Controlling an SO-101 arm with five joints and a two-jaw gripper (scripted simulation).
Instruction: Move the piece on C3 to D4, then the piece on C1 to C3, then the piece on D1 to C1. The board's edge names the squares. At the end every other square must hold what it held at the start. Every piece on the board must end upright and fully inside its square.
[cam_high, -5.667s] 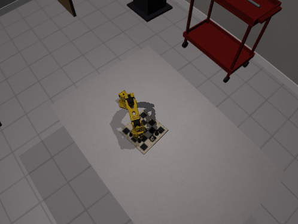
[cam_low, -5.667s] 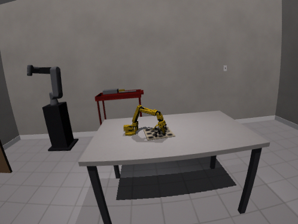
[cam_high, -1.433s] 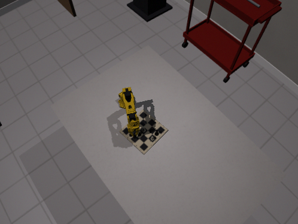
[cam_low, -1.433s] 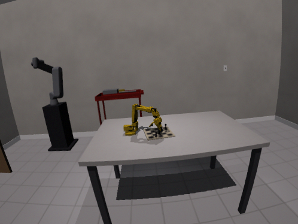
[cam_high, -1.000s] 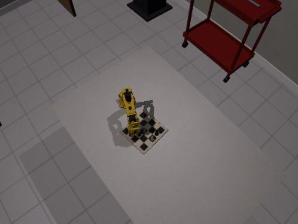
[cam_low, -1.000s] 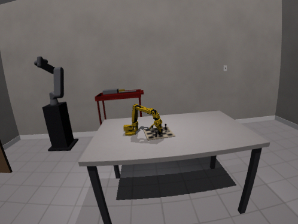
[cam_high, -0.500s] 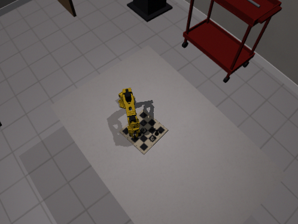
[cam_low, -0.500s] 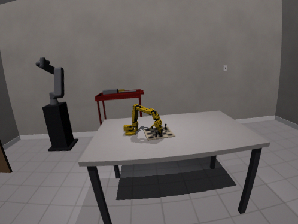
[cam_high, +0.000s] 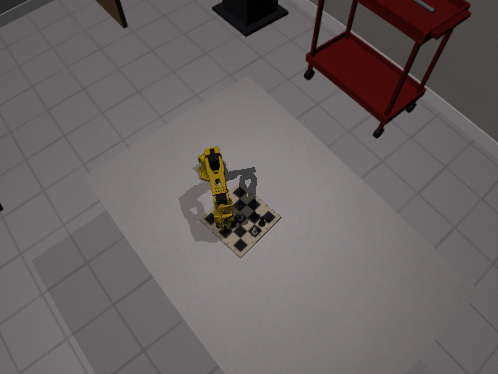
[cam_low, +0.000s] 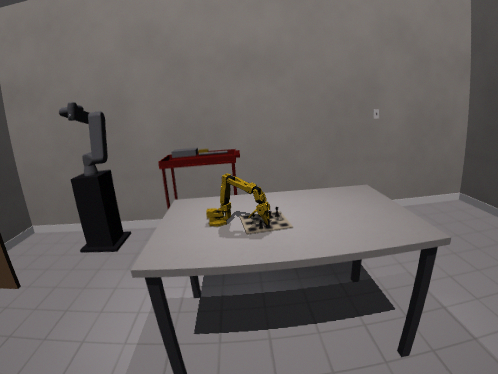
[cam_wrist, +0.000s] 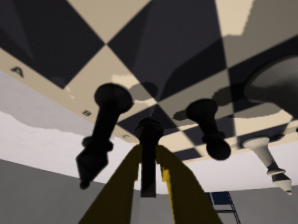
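Observation:
My gripper (cam_wrist: 148, 172) is shut on a black rook (cam_wrist: 148, 150), held upright between the yellow fingers, low over the board's lettered edge near the letter C. I cannot tell whether it touches the board. The checkered board (cam_high: 240, 222) lies on the table with the yellow arm (cam_high: 216, 185) bent down over its near-left part. In the wrist view a tall black piece (cam_wrist: 102, 132) stands to the left of the held rook, a black pawn (cam_wrist: 209, 127) to its right, and a white piece (cam_wrist: 270, 162) further right. The board also shows in the exterior view (cam_low: 266, 221).
A large white piece (cam_wrist: 272, 82) stands at the right edge of the wrist view. Other small pieces (cam_high: 255, 230) stand on the board's right side. A red cart (cam_high: 380, 55) and a grey arm on a black pedestal (cam_low: 95, 200) stand beyond the table.

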